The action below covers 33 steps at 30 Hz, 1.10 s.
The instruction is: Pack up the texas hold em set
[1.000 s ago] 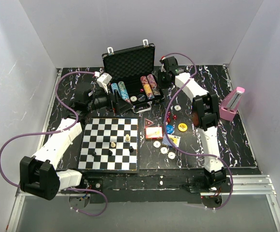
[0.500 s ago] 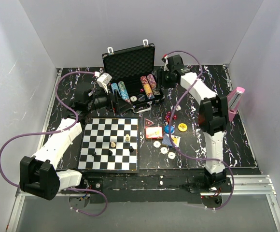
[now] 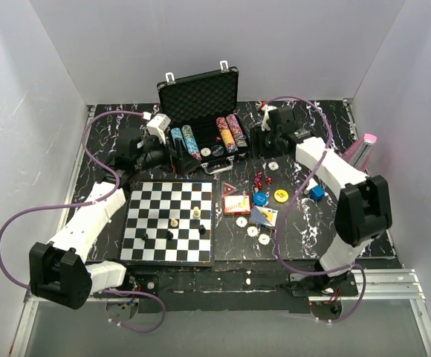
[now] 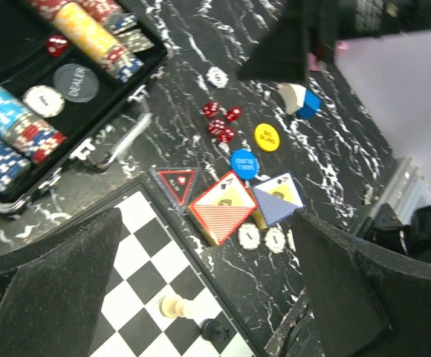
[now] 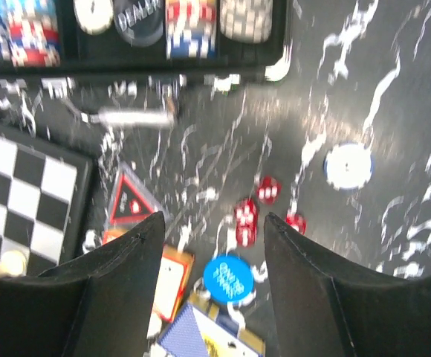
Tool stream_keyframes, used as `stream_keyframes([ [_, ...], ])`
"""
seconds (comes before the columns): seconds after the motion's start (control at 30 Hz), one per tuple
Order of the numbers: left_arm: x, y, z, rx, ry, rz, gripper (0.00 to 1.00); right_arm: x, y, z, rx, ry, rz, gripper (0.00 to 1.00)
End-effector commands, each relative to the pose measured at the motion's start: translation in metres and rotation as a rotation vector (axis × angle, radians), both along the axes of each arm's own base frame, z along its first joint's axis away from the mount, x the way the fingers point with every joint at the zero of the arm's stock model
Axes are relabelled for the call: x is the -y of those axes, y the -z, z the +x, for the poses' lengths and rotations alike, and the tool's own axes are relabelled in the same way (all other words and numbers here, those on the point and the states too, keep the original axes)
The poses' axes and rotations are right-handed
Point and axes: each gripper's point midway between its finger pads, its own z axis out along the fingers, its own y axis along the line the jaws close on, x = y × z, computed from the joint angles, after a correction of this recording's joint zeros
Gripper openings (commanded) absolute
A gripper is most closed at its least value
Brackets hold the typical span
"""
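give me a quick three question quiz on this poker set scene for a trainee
1. True or false: the lid of the briefcase stands open.
2. Pick one: the blue button lies
A) inside the case
B) on the chessboard
C) on the table, beside the card decks
3. In the top view, what colour is the round button just right of the blue button?

Key: 1 true; 2 C; 3 yellow
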Motion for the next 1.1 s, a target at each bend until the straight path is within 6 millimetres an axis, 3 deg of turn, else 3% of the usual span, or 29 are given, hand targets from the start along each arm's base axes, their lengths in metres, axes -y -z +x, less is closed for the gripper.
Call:
stream_keyframes([
  [0.0,-0.017,-0.015,0.007,0.061,-0.092,0.076,0.98,0.013,-0.004,-0.034,0.019,0.049,-0.021,0.63],
  [0.1,-0.023,-0.013,0.004,0.071,-0.108,0.102,0.98,0.021,0.014,-0.070,-0.034,0.053,-0.059,0.61],
  [0.47,-0.032,0.007,-0.005,0.036,-0.125,0.143,0.98,0.015,0.054,-0.197,-0.129,0.108,-0.133,0.61],
  [0.63,-0.028,0.007,-0.007,0.029,-0.108,0.129,0.98,0.029,0.091,-0.243,-0.225,0.182,-0.185,0.59],
  [0.83,-0.023,0.013,-0.010,0.019,-0.112,0.140,0.98,0.043,0.119,-0.262,-0.267,0.214,-0.312,0.58],
  [1.07,-0.016,0.015,-0.014,0.023,-0.099,0.160,0.98,0.028,0.124,-0.259,-0.256,0.161,-0.318,0.58],
])
